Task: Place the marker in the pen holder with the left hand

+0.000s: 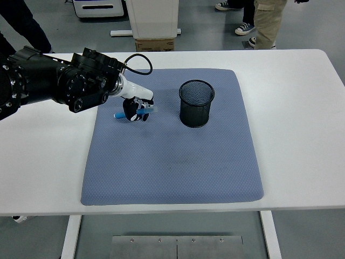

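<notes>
A blue marker (119,115) with a pale cap end is held in my left hand (136,109), whose fingers are curled shut around it. The hand hovers just above the left part of the blue-grey mat (172,162), and the marker lies nearly level, its blue tip sticking out to the left. The black mesh pen holder (196,103) stands upright on the mat to the right of the hand, about a hand's width away. My right arm is not in view.
The mat lies on a white table (302,135). A black cable (137,63) loops above the left wrist. Beyond the far edge are a white cabinet base, a cardboard box (154,44) and people's legs and shoes.
</notes>
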`<control>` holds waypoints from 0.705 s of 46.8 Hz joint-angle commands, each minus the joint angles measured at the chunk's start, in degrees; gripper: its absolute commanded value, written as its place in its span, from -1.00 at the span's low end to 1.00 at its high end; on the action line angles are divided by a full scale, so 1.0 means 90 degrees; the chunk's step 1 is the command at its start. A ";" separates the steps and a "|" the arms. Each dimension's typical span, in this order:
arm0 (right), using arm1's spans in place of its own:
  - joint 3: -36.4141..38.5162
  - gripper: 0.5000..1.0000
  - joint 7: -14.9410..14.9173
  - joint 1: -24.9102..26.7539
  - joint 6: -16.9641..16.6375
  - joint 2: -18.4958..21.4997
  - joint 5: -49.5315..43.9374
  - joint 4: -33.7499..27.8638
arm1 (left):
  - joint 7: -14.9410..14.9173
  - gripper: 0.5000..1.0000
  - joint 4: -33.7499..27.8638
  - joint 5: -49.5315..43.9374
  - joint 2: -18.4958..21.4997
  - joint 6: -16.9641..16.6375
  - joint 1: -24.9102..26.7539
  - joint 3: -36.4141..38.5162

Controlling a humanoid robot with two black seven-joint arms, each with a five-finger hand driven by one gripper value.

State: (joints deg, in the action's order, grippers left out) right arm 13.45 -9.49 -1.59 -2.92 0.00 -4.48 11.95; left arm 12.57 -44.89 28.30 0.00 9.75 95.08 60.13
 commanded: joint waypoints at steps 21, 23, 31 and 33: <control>0.0000 1.00 0.0000 0.0001 0.0002 0.0000 0.0000 0.0000 | 0.0000 -0.52 -0.0003 0.0000 0.0000 0.0000 -0.0056 -0.0001; 0.0000 1.00 0.0000 0.0001 -0.0008 0.0000 0.0000 0.0000 | 0.0000 -0.58 -0.0003 0.0000 0.0000 0.0000 -0.0056 -0.0001; 0.0000 1.00 0.0000 0.0001 -0.0008 0.0000 0.0000 0.0000 | 0.0000 -0.87 -0.0003 0.0029 0.0000 0.0010 -0.0056 0.0009; 0.0000 1.00 0.0000 0.0001 0.0002 0.0000 0.0000 0.0000 | 0.0000 -0.93 -0.0003 0.0087 0.0000 0.0000 -0.0056 0.0009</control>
State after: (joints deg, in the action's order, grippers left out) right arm 13.44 -9.49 -1.59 -2.94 0.00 -4.48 11.95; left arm 12.57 -44.91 28.50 0.00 9.76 94.57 60.16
